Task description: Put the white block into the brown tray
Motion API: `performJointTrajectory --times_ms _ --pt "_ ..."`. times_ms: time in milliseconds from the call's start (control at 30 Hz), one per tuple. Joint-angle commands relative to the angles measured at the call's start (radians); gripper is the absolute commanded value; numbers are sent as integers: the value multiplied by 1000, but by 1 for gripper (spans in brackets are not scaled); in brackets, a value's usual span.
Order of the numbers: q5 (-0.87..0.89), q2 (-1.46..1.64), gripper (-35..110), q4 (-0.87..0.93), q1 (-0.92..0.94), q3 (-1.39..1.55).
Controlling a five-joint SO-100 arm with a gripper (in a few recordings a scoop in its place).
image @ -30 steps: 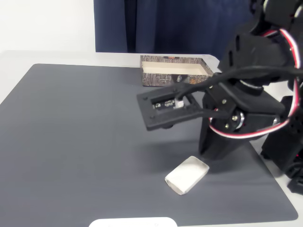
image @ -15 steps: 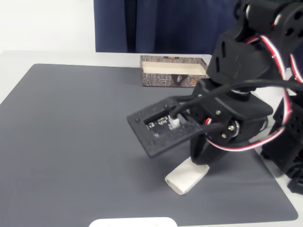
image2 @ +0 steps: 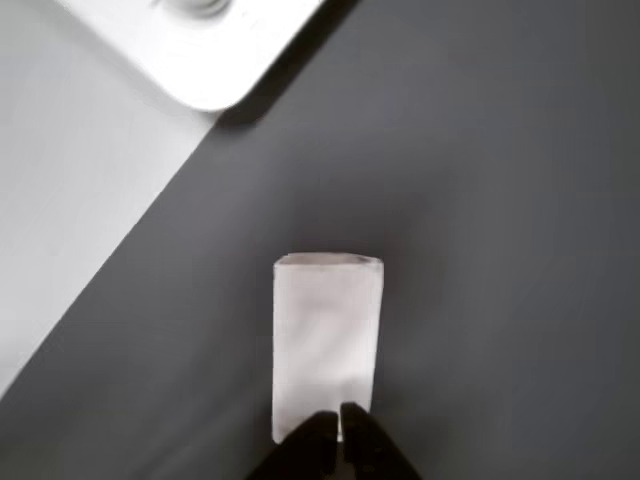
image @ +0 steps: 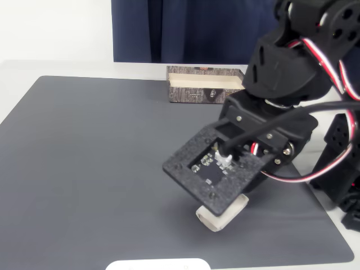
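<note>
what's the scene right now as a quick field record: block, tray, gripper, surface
white block: lying flat on the dark grey mat, near its front edge in the fixed view
brown tray: at the mat's far edge, apart from the block; its visible part holds nothing
gripper: directly over the block's near end in the wrist view, fingertips close together, nothing between them
dark grey mat: covers most of the white table
task state: block not yet grasped, not in tray

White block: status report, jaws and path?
Gripper low over white block, jaws nearly together, nothing gripped. Block flat on mat. Brown tray at far edge, path unobstructed.
</note>
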Motion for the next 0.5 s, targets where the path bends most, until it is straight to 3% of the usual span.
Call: performJointTrajectory --times_ms 0,133,467 --pt "-43 -3 0 3 6 -38" --pt "-54 -2 2 18 12 -37" --pt "14 2 23 26 28 -37"
